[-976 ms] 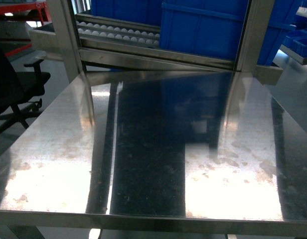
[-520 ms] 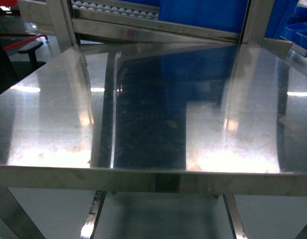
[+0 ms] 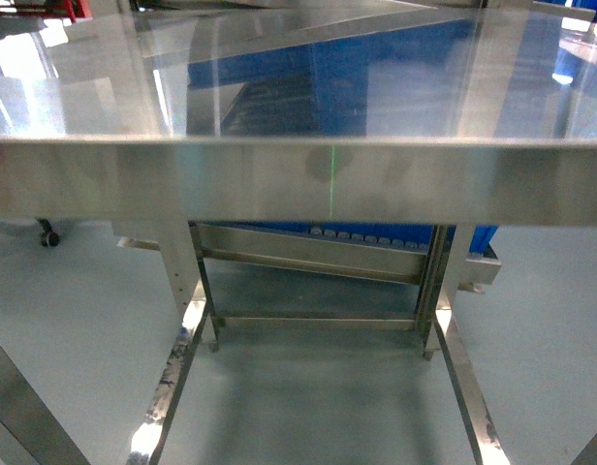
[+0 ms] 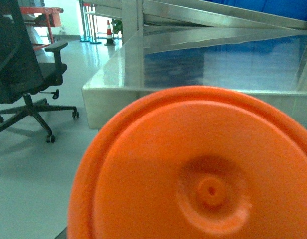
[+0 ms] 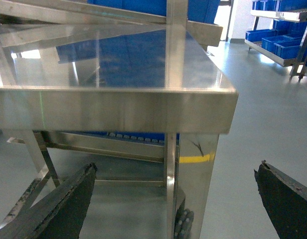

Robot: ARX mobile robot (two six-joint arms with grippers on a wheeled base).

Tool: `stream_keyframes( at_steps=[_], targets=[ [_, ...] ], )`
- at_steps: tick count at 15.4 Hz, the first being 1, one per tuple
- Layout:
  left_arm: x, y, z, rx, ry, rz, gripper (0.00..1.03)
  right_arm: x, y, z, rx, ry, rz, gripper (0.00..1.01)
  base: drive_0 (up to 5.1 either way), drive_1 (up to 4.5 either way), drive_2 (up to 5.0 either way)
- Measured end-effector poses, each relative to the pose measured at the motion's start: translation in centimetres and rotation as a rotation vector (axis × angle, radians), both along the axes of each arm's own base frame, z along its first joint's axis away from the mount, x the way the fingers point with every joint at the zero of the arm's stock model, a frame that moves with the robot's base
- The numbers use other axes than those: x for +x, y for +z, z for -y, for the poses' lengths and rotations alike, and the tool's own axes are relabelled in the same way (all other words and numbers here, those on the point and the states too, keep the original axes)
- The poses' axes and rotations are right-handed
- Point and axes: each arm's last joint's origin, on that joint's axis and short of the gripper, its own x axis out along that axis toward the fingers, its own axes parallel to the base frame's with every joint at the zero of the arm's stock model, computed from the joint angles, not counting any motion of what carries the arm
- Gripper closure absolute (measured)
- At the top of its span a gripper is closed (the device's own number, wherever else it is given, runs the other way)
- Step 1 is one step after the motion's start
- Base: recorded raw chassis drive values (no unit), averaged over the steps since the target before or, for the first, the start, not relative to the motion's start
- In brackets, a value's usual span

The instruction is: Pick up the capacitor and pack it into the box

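The box and capacitor were not seen on the tabletop. The steel tabletop (image 3: 298,184) was viewed edge-on. The right claw (image 5: 176,199) was spread open; the left claw was most likely holding an orange disc (image 4: 198,169), though how far open it was could not be told.

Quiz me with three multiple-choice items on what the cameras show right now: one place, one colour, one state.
1. In the left wrist view, the office chair stands:
A) left of the steel table
B) on it
C) under it

2. The round disc filling that view is:
A) blue
B) orange
C) white

3. The right gripper is:
A) shut on a box
B) shut, empty
C) open

1 A: the chair is on the floor, left of the table corner.
2 B: it is plainly orange.
3 C: the fingers are wide apart with nothing between them.
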Motion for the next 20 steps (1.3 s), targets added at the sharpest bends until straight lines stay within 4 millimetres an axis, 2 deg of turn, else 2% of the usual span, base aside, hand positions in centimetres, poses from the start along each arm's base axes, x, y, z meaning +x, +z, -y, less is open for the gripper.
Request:
stream_keyframes(
  at_steps=[20],
  targets=[
    [0.00, -0.01, 0.00, 0.000, 0.000, -0.001, 0.59, 0.00, 0.00, 0.00, 0.000, 0.000, 0.000, 0.03, 0.0, 0.00, 0.0]
  ],
)
